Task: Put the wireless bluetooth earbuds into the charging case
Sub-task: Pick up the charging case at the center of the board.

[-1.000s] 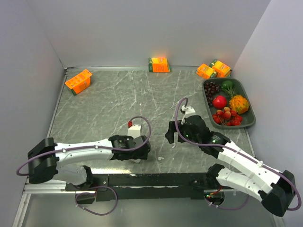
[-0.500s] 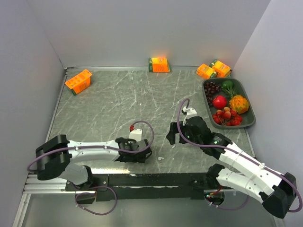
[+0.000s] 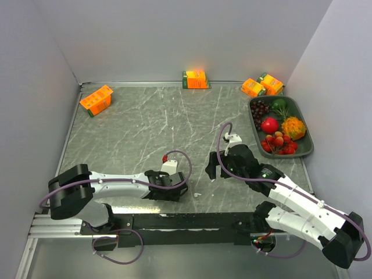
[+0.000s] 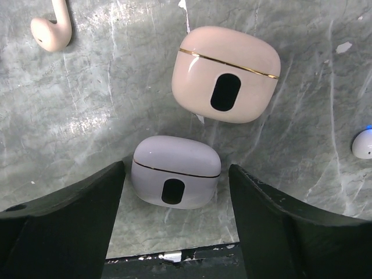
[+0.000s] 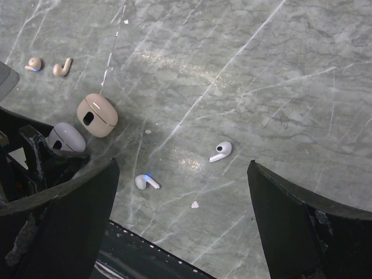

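In the left wrist view a closed white case [image 4: 176,171] lies between the fingers of my open left gripper [image 4: 177,232]. A closed pink-beige case [image 4: 225,74] lies just beyond it. A beige earbud [image 4: 52,29] is at the far left and a white earbud [image 4: 363,143] at the right edge. In the right wrist view my right gripper [image 5: 183,226] is open and empty above two white earbuds [image 5: 221,151] [image 5: 146,182]. Two beige earbuds [image 5: 34,64] [image 5: 61,67] and both cases [image 5: 97,115] [image 5: 65,138] lie to the left. From above, my left gripper [image 3: 167,192] hides the cases; my right gripper [image 3: 214,170] hovers beside it.
A dark tray [image 3: 308,152] of fruit stands at the right edge. Orange boxes sit at the back left [image 3: 96,99], back middle [image 3: 196,78] and back right [image 3: 261,85]. The table's near edge and black rail [image 3: 186,220] run just below the cases.
My left gripper has come down around the white case. The right arm has barely moved.
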`<state>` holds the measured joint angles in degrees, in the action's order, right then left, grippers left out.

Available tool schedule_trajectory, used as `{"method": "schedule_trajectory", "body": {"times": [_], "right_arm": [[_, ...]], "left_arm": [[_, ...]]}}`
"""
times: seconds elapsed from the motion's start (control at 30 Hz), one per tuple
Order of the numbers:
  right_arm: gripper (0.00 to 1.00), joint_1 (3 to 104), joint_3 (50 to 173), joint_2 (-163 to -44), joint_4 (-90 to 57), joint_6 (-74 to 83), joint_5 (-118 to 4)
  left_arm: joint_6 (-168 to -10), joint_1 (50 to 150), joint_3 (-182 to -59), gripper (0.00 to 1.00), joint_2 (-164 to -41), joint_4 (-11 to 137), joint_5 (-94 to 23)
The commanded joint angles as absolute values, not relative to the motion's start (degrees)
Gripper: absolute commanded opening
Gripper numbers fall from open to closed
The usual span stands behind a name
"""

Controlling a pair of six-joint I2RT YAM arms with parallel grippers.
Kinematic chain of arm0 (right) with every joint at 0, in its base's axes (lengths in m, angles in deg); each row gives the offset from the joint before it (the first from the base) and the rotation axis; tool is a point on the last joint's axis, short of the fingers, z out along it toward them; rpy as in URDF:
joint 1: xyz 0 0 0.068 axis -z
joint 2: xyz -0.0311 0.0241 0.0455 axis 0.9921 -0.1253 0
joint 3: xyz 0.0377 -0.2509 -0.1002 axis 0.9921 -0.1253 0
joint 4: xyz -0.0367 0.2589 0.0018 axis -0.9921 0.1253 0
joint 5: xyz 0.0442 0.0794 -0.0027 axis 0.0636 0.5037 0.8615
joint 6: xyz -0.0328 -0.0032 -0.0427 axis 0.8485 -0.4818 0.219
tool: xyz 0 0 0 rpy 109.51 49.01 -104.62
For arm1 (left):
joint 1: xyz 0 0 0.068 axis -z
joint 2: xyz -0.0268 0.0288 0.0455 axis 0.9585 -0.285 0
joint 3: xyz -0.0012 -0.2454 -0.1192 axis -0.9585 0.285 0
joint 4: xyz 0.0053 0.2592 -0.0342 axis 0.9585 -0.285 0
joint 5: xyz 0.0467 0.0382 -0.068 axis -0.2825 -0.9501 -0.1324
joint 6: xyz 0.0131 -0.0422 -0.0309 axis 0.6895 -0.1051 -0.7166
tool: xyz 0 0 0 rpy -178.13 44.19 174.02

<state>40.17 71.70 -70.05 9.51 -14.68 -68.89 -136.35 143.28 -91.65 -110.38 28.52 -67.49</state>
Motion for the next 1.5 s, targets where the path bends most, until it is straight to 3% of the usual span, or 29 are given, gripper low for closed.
{"method": "schedule_trajectory", "body": {"times": [0.0,0.1,0.2,0.37,0.47,0.57,0.6,0.87,1.0,1.17,1.27,1.47], "right_arm": [[0.99,39.6,71.3,-69.1,9.1,-15.7,-69.7],[1.00,39.7,70.9,-69.0,9.1,-16.0,-69.6],[1.00,39.6,70.4,-68.5,9.3,-16.4,-69.8],[0.99,39.7,70.0,-67.9,9.6,-16.8,-70.2],[1.00,39.7,70.1,-68.1,9.6,-17.2,-70.2],[1.00,39.6,70.4,-67.9,9.7,-17.6,-69.8],[1.00,39.7,70.6,-67.9,10.0,-17.7,-69.2],[1.00,39.6,80.4,-70.0,12.7,-16.5,-63.4],[1.00,39.7,86.2,-71.1,14.6,-16.4,-63.1],[1.00,39.6,89.8,-70.3,13.8,-15.3,-63.0],[1.00,39.7,94.2,-72.0,16.1,-12.3,-58.6],[1.00,39.6,97.9,-76.4,17.7,-11.4,-52.8]], "left_arm": [[-135.4,143.7,-91.1,0.78,-110.1,29.4,-66.9],[-134.5,143.8,-90.6,0.73,-110.4,29.6,-66.1],[-133.7,143.8,-89.8,0.61,-109.8,29.5,-66.0],[-132.9,143.8,-89.4,0.53,-109.4,29.2,-66.0],[-132.5,143.8,-89.4,0.41,-109.5,29.2,-65.9],[-132.2,143.8,-89.6,0.06,-109.2,29.0,-66.8],[-132.4,144.7,-90.0,0.01,-108.3,28.2,-67.9],[-126.0,149.0,-93.6,0.01,-92.3,34.5,-79.7],[-114.3,148.9,-85.7,0.01,-82.4,53.0,-74.7],[-95.6,149.0,-67.3,0.01,-70.2,90.9,-67.6],[-86.2,149.0,-64.4,0.01,-70.0,98.3,-67.2],[-73.6,149.0,-66.9,0.01,-75.9,97.9,-63.7]]}}
